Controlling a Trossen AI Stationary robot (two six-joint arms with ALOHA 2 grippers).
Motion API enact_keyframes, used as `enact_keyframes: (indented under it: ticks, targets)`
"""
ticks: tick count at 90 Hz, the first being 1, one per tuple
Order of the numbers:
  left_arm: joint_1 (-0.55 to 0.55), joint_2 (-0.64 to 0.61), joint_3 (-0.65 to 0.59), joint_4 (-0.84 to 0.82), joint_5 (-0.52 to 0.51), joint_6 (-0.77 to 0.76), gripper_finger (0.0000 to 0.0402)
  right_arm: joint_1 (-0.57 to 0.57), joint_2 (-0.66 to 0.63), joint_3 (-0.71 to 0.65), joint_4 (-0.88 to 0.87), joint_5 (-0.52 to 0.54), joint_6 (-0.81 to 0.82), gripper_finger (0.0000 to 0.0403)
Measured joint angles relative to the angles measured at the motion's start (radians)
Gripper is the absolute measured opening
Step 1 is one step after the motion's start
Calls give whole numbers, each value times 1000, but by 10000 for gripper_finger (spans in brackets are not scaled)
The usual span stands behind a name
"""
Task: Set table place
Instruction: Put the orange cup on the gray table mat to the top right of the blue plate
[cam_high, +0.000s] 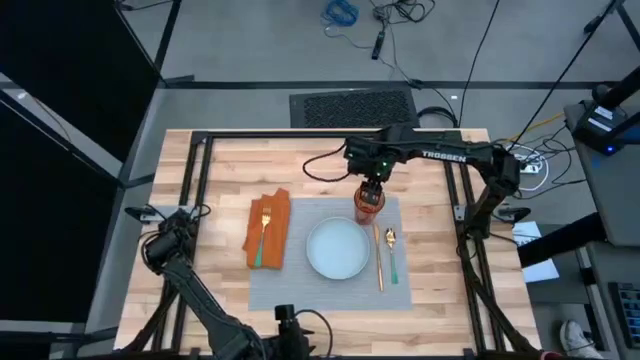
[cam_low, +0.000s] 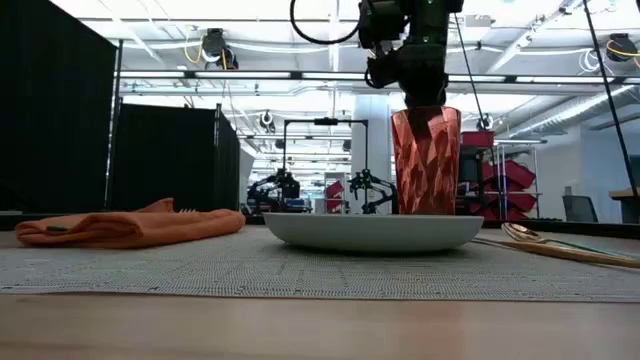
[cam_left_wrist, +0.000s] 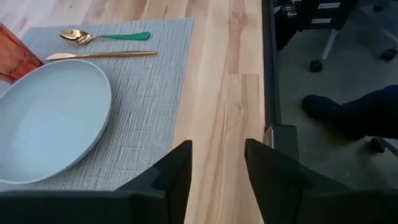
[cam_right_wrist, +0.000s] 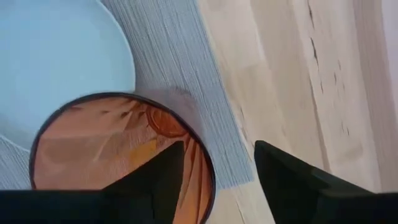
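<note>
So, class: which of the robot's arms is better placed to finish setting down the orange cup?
The right gripper: one finger is already inside the orange cup over the placemat. The left gripper waits by the table's front edge.

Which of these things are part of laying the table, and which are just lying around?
Part of the job: placemat, plate, orange tumbler in the right hand, napkin with fork, knife, spoon.

Just lying about: floor cables, dark mat beyond the table.
</note>
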Motion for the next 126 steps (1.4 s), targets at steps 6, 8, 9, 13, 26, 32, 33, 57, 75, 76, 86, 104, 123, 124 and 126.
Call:
enact_keyframes:
  ticks: [6, 8, 9, 13, 26, 32, 33, 57, 75, 76, 86, 104, 123, 124, 126]
  targets:
    - [0, 0, 0, 0, -3, 0, 134, 0, 3, 0, -1, -5, -4, 147]
    - [0, 0, 0, 0, -3, 0, 134, 0, 4, 0, -1, -12, -5, 138]
    - [0, 0, 0, 0, -3, 0, 134, 0, 5, 0, -1, -16, -5, 134]
    - [0, 0, 0, 0, -4, 0, 134, 0, 10, 0, -2, -26, -8, 115]
    - [0, 0, 0, 0, -4, 0, 134, 0, 21, 0, -5, -52, -22, 49]
    - [0, 0, 0, 0, -4, 0, 134, 0, 24, 0, -5, -53, -28, 20]
    - [0, 0, 0, 0, -4, 0, 134, 0, 24, 0, -5, -53, -30, 17]
    - [0, 0, 0, 0, -3, 0, 134, 0, 24, 0, -21, -52, -60, 2]
    - [0, 0, 0, 0, -3, 0, 134, -8, 24, 0, -25, -52, -76, 1]
    - [0, 0, 0, 0, -3, 0, 134, -10, 24, 0, -25, -52, -76, 1]
    - [0, 0, 0, -4, -3, 0, 134, -28, 24, 0, -26, -52, -83, 1]
    - [0, 0, 0, -23, -3, 0, 134, -67, 24, 0, -26, -52, -103, 0]
    - [1, 0, 0, -32, -4, 15, 134, -109, 23, 0, -23, -51, -121, 0]
    - [1, 0, 0, -32, -4, 19, 134, -111, 23, 0, -22, -51, -122, 0]
    - [1, 0, 0, -32, -4, 19, 134, -116, 23, 0, -21, -50, -124, 0]
